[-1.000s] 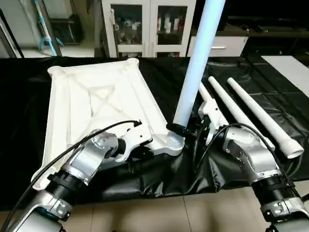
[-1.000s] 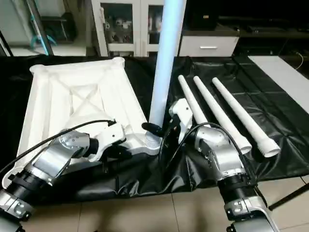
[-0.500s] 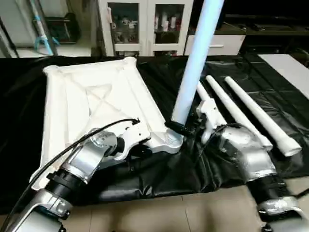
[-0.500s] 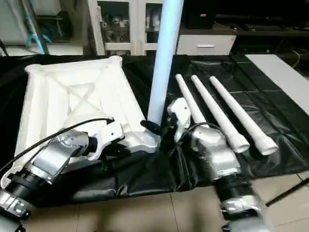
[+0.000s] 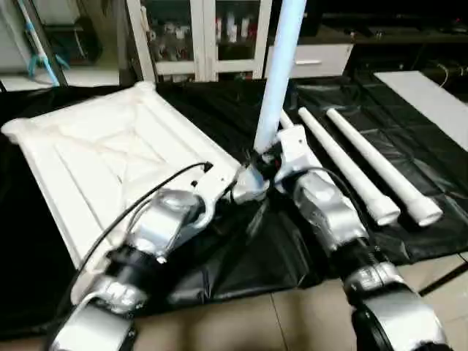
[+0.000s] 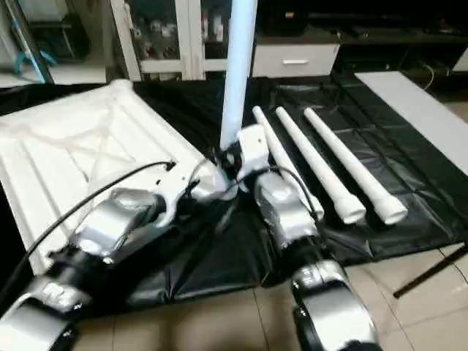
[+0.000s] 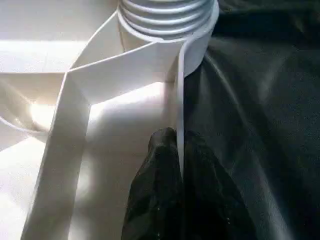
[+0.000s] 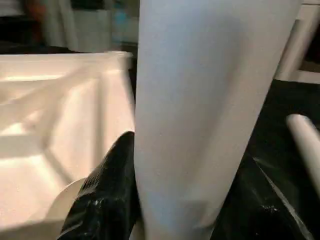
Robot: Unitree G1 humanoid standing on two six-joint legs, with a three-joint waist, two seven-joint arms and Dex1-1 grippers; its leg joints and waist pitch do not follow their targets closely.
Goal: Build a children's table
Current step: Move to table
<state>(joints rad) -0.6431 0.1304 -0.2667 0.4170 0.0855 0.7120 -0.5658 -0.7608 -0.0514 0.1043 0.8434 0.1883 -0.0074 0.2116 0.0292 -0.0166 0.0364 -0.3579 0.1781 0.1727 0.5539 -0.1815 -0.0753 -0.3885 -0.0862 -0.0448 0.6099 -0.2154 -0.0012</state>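
Right gripper (image 8: 187, 210): black fingers clasped on either side of the upright leg (image 5: 279, 73), low on its shaft, just above the corner socket (image 7: 167, 20); the leg stands near vertical in that socket.
Left gripper (image 7: 180, 170): fingers pinched on the thin side rim of the table top (image 5: 95, 157), one inside and one outside the rim, just beside the same socket; it steadies the top.
Table top: lies underside up on the black sheet (image 5: 241, 256), X-ribs showing, the worked socket at its corner nearest the robot's right arm.
Progress, as judged: first leg entered in its socket, threads of the socket visible, full seating not confirmable; three legs left to fit.
Spare legs (image 5: 380, 172): lying side by side on the sheet, to the right of the socket, well apart from the top; one partly hidden behind the right forearm.
Obstructions: wrinkled sheet folds beside the socket; white cabinets (image 5: 194, 36) beyond the top, clear of the work.
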